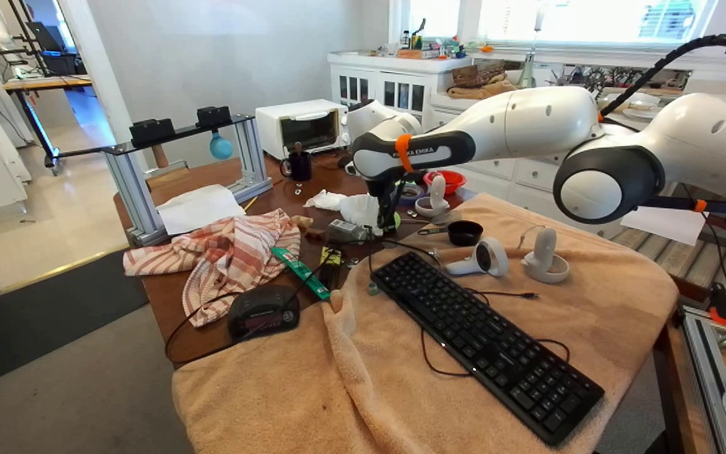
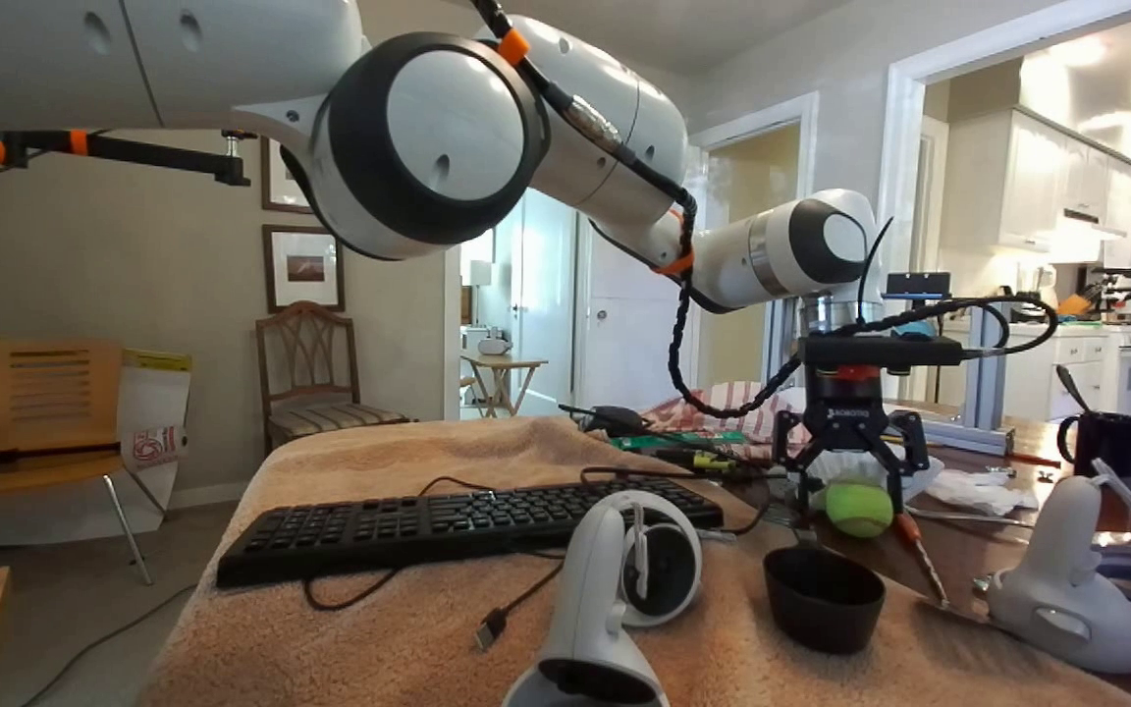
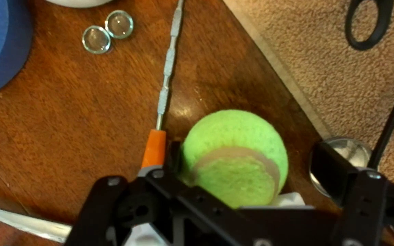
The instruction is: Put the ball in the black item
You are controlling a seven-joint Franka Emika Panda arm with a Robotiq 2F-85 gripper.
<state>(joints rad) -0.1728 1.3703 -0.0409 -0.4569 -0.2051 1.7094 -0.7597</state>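
While the Robotiq gripper (image 2: 850,503) straddles the tennis ball (image 3: 236,157) on the wooden tabletop (image 3: 80,119), I see a gap by one finger (image 3: 333,174): its jaws stand wider than the ball, gripping nothing. Nearby on the peach towel (image 2: 330,658) sits the black measuring cup (image 2: 824,604).
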